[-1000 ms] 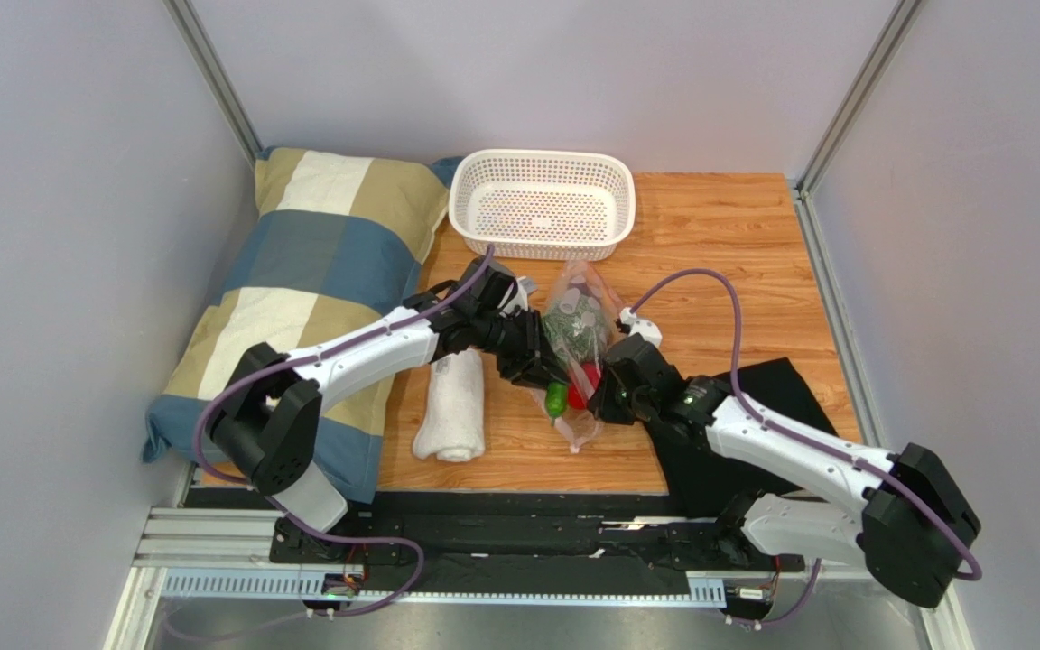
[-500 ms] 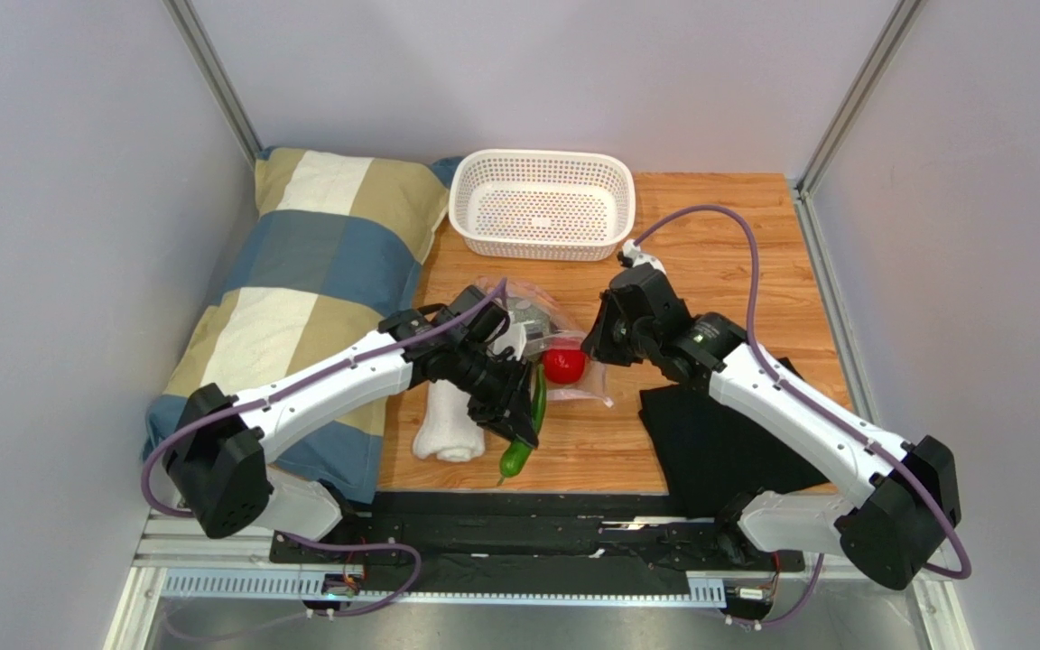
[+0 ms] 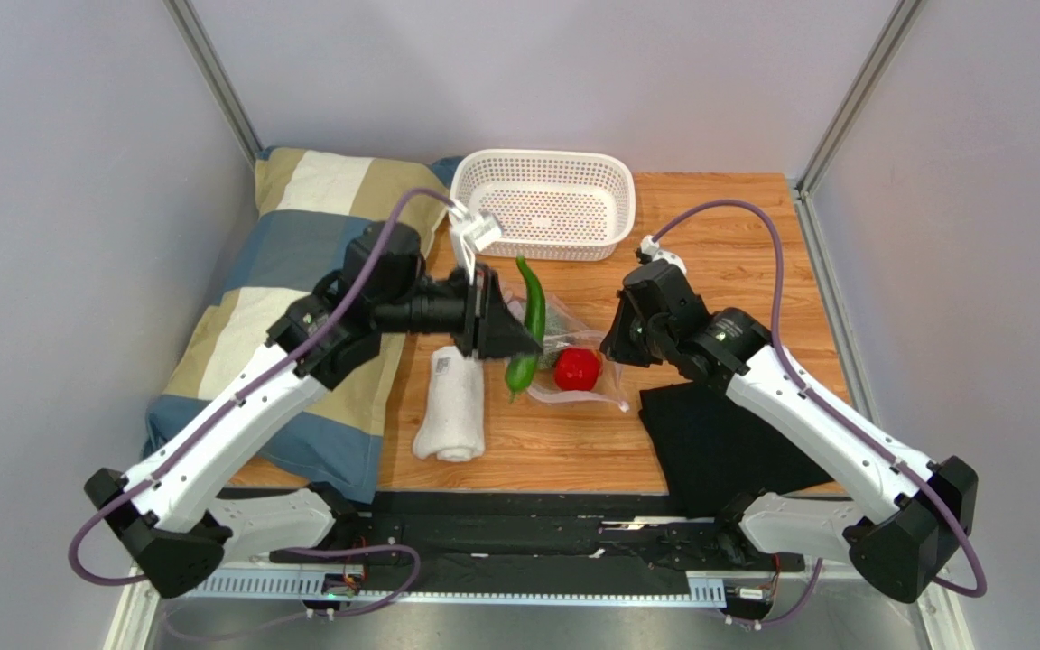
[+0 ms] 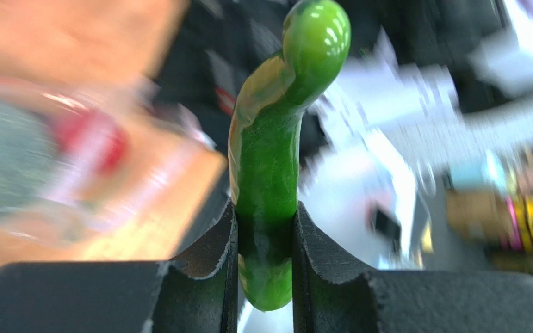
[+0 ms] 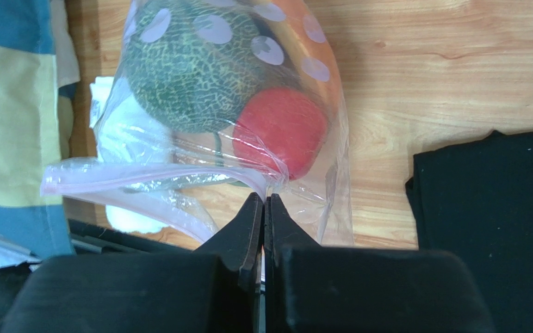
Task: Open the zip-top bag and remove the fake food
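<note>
- Top view: the left gripper [image 3: 496,317] pinches the green pepper [image 3: 530,301] at its middle. The pepper runs near to far above the table [image 3: 715,244], its far tip close to the white basket [image 3: 542,203].
- The zip-top bag [image 3: 580,386] lies on the wood just right of the pepper, with the red tomato [image 3: 576,369] inside. The right gripper [image 3: 616,358] is at its right edge.
- A rolled white towel [image 3: 454,404] lies left of the bag, a checked pillow [image 3: 288,291] farther left and a black cloth [image 3: 729,436] to the right.
- Left wrist view: the fingers [image 4: 203,267] press on both sides of the green pepper [image 4: 266,159]. The background is blurred.
- Right wrist view: the right gripper [image 5: 262,205] has its tips pressed together on a fold of the zip-top bag [image 5: 179,182] near the pinkish strip.
- Inside the bag sit the bumpy green vegetable [image 5: 182,76] and the red tomato [image 5: 280,132] touching it.
</note>
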Motion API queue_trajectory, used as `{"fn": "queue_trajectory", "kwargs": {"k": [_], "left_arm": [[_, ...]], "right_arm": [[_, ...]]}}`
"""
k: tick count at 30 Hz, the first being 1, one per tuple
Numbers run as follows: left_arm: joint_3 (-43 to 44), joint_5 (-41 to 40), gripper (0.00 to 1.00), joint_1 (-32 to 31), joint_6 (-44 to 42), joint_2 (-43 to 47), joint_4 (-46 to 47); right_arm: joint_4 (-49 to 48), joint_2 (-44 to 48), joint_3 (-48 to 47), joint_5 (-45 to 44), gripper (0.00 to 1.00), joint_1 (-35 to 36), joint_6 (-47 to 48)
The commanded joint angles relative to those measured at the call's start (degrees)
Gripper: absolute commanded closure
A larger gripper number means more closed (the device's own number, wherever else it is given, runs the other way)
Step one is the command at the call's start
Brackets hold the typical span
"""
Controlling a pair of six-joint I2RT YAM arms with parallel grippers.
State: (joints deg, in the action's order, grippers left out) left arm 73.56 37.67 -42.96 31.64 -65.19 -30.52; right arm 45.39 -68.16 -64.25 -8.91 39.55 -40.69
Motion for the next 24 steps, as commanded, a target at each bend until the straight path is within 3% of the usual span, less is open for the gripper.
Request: {"fn": "queue_trajectory", "kwargs": {"k": [1, 6, 9, 14, 19, 24], "left_arm": [[8.51, -11.64, 1.00, 8.85, 4.13, -12.04, 1.71], [27.14, -23.33, 1.00, 12.63, 4.39, -31.12, -2.27], [34.17, -24.48, 1.00, 15.18, 4.75, -40.34, 3.79], [51.90, -26.24, 1.00, 19.13, 5.62, -57.99, 2.75], [54.50, -32.83, 1.00, 20.02, 12.73, -65.23, 11.26], [58.80, -35.29, 0.99, 20.28, 18.98, -72.97, 10.32]], "right_arm": [[-0.03, 3.55, -2.29, 5.12, 1.00, -0.18, -0.27], [-3.55, 3.39, -0.96, 8.12, 1.00, -0.26, -0.01], [-3.46, 2.68, -1.40, 10.75, 1.00, -0.26, 1.04], [-1.27, 3.21, -1.06, 10.93, 1.00, -0.18, 3.24], [-0.13, 4.35, -0.61, 10.84, 1.00, -0.52, 4.56], [0.84, 5.23, -1.49, 9.43, 1.00, -2.02, 5.62]]}}
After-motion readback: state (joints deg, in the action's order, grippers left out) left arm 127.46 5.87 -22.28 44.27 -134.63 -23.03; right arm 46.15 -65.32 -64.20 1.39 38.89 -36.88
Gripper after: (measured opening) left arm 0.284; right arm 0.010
